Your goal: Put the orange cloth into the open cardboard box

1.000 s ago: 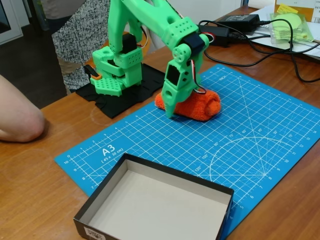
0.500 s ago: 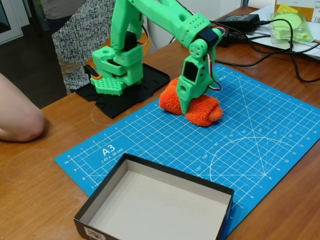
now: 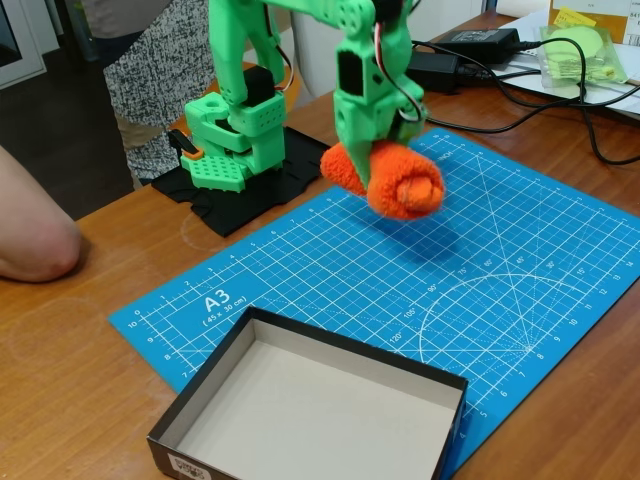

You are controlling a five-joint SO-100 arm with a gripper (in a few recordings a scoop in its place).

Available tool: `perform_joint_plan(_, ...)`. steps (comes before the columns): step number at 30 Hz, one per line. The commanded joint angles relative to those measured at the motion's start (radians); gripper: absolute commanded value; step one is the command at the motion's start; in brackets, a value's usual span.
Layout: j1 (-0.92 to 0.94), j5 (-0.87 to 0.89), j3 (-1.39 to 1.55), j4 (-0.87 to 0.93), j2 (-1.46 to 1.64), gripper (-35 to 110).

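Orange cloth [image 3: 392,180] hangs clamped in the green gripper [image 3: 372,172], lifted clear of the blue cutting mat [image 3: 520,270]. Pickup looks done; carrying to the open cardboard box [image 3: 440,378], well below and nearer the camera than the gripper, and letting go remain.

Bare blue mat [image 3: 330,270] before open cardboard box [image 3: 455,395]

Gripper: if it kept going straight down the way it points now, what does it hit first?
The blue mat, probably. The gripper points down, shut on the cloth, which hangs clear above the mat with its shadow below. The box sits nearer the camera, seemingly off that line; depth is hard to judge.
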Motion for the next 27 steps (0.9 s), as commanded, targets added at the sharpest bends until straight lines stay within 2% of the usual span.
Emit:
perform_joint_plan(1,0.14,0.081,-0.117,0.005,0.063,0)
perform_joint_plan(8,0.442,0.371,-0.259,-0.046,0.028,0)
perform_joint_plan(13,0.604,0.584,-0.514,0.074,-0.169,0)
perform_joint_plan(15,0.655,0.693,-0.566,0.072,-0.23,0)
perform_joint_plan(16,0.716,0.854,-0.546,-0.023,-0.252,0)
perform_joint_plan(23,0.739,1.252,-0.407,-0.21,-0.224,0)
perform_joint_plan(27,0.704,1.414,-0.353,-0.298,-0.235,0)
